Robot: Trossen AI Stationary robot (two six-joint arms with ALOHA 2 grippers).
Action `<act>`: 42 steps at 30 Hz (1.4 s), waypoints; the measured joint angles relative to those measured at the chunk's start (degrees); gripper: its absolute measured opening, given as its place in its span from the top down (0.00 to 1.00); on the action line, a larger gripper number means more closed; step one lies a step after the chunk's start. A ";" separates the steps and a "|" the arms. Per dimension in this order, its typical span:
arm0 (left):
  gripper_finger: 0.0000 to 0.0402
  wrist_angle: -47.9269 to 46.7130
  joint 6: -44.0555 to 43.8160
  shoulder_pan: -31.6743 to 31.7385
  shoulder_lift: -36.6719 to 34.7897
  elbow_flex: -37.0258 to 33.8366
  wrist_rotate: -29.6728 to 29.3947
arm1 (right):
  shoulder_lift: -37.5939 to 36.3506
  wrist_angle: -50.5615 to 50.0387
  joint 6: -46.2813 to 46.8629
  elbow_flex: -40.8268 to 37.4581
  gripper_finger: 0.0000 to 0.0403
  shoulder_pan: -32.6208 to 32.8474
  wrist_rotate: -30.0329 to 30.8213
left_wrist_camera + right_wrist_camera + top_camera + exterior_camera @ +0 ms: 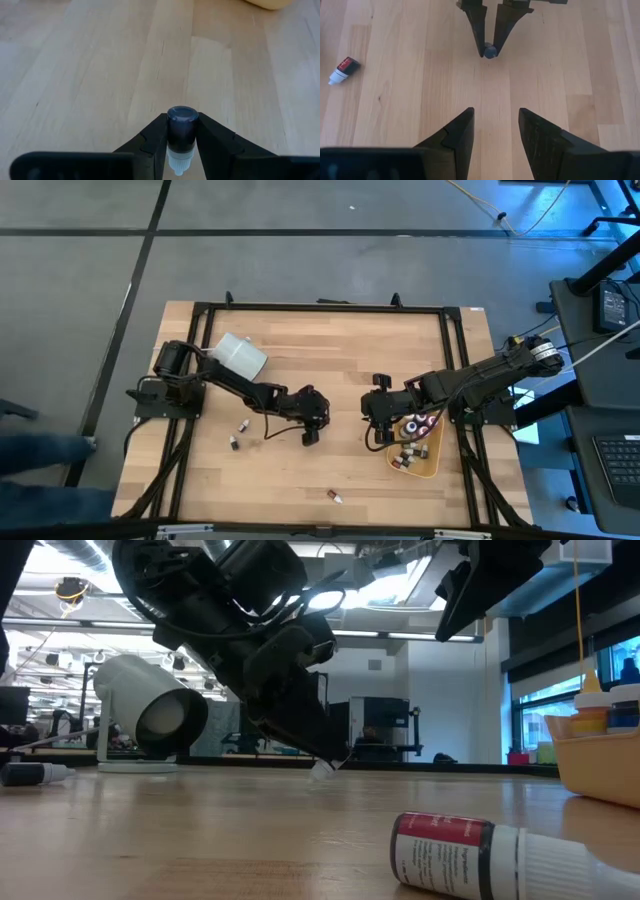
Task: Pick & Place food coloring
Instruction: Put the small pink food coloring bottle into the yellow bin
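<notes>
From above, the left pincer (311, 432) sits low over the middle of the pale wooden table (300, 350). The left arm reaches out long from its side, with its wrist bent down. Two tiny bottles with pale caps (238, 434) lie on the wood a little way behind it. Another small red bottle (334, 496) lies nearer the front edge. The right pincer (373, 423) faces the left one from across a gap. Just behind it is the tan oblong tray (437, 465), which already has several little bottles in it. A big white cup-like cylinder (241, 356) lies well behind the left arm.

From table height, the dark left arm leans down steeply and its tip nearly touches the wood. The red-labelled bottle with a white cap (470, 854) lies on its side close to the camera.

Looking past the left arm's own fingers, a small dark dropper bottle (181, 131) stands between the two fingers (150, 142). Its pale tip points back toward the wrist. Both fingers seem to press its sides, so I think the pincer has hold of it, open only as wide as the bottle.

Looking past the right arm's fingers, they stand apart with nothing between them. Straight ahead is the left pincer with the dark bottle in its tips.

I think the step in hand is setting down this bottle. Next it should be left on the wood between the two pincers.
</notes>
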 joint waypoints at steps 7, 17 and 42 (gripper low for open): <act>0.77 -0.02 1.33 -0.01 0.00 0.00 0.00 | 0.00 0.00 -0.12 0.00 0.61 0.00 0.02; 0.76 -0.04 0.90 -0.02 0.00 0.00 0.02 | 0.00 -0.02 -0.22 0.00 0.61 0.00 0.00; 0.74 -1.50 4.99 -11.65 -35.42 -16.42 -14.39 | 2.38 35.63 -14.34 -7.56 0.38 -0.32 0.47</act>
